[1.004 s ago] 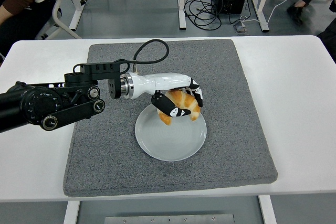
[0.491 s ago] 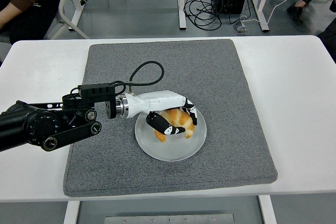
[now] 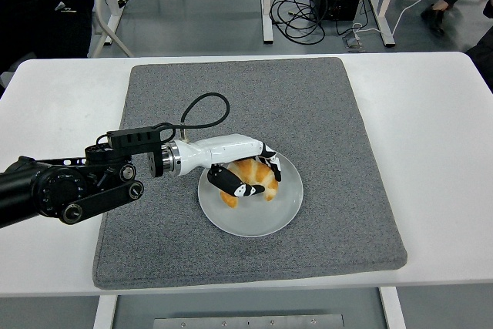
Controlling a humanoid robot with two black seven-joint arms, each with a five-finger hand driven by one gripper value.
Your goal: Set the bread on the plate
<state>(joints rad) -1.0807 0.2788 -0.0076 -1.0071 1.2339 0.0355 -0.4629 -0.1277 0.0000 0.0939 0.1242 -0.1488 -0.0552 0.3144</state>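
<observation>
While my left robot hand (image 3: 245, 176) pinches one bread (image 3: 248, 177) over one plate (image 3: 254, 219), a single grey mat (image 3: 323, 129) covers the bench (image 3: 431, 136).

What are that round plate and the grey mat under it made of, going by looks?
The plate looks like glazed ceramic or hard plastic: pale, smooth, with a soft sheen; the picture cannot settle which. The mat looks like felt or short-pile fabric: matte, speckled grey, with a fuzzy texture and slightly soft edges.
</observation>
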